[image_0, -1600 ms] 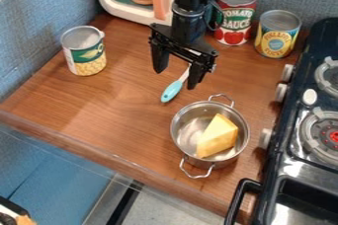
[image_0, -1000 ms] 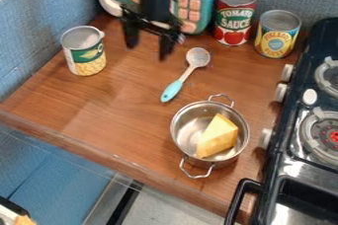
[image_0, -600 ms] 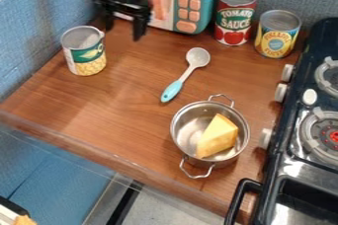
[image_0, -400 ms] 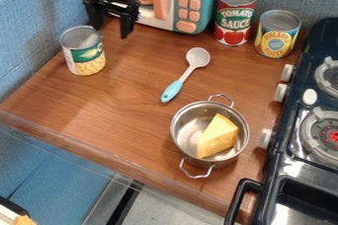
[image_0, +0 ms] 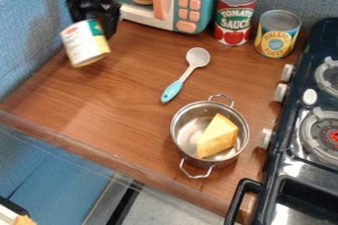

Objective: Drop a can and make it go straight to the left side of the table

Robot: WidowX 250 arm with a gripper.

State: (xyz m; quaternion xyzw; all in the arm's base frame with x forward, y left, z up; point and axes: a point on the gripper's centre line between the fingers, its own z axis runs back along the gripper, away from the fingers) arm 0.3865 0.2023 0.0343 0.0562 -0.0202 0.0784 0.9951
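Observation:
My gripper (image_0: 94, 16) hangs at the upper left of the table, pointing down close behind the left can and in front of the toy microwave's left side. It is open; its right finger shows beside the can's upper right edge, while the left one is partly hidden behind the can. The can (image_0: 85, 44), with a white, green and yellow label, leans over, its top toward the left and its white side facing the camera. Whether the gripper touches it cannot be made out. The wooden table (image_0: 112, 105) lies beneath.
The toy microwave (image_0: 188, 7) stands at the back, with a tomato sauce can (image_0: 235, 17) and a pineapple can (image_0: 277, 34) to its right. A spoon (image_0: 187, 74) lies mid-table. A metal pot (image_0: 188, 140) holds a yellow wedge (image_0: 218, 136). The stove (image_0: 300, 155) borders the right.
The gripper has moved left from above the spoon, past the microwave, and then down behind the left can. That can stood upright before; now it is tilted and turned, showing its white side.

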